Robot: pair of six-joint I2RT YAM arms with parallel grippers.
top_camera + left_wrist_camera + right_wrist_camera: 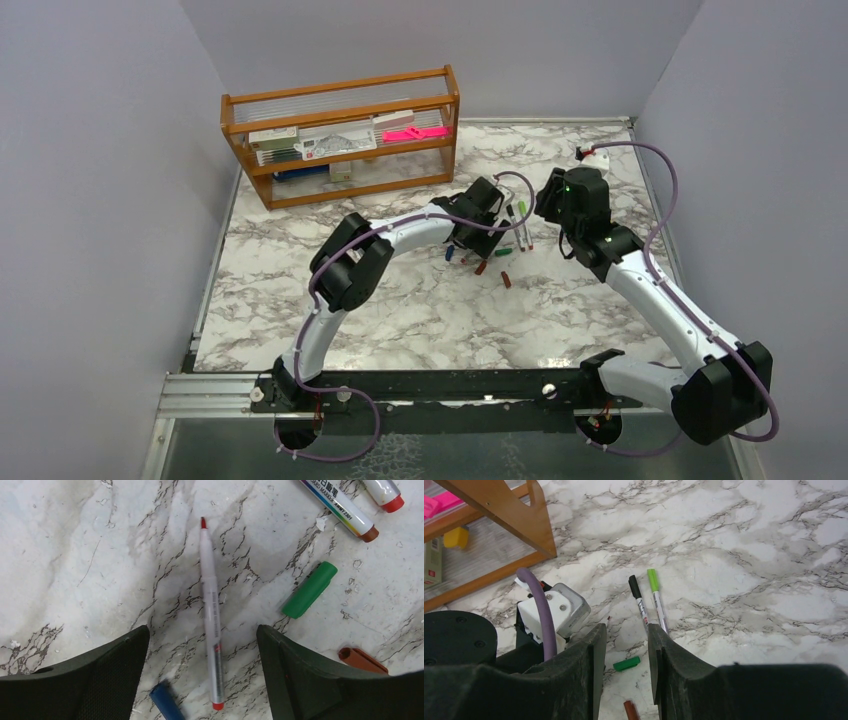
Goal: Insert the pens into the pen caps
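Observation:
An uncapped pen [210, 615] with a red tip and grey barrel lies on the marble between the fingers of my left gripper [202, 632]. That gripper is open and hovers just above the pen. A blue cap [167, 703] lies near its left finger, a green cap [309, 590] to the right, and a dark red cap [363, 660] by the right finger. My right gripper [624, 630] is open and holds nothing. Below it lie the green cap [626, 663] and the dark red cap [630, 710]. Ahead are a black-capped pen [639, 600] and a green-capped pen [657, 599].
A wooden rack [345, 135] with boxes and a pink item stands at the back left. Two thicker markers [341, 509] lie at the upper right of the left wrist view. The two grippers [472, 240] [550, 205] are close together mid-table, around the pens [520, 225].

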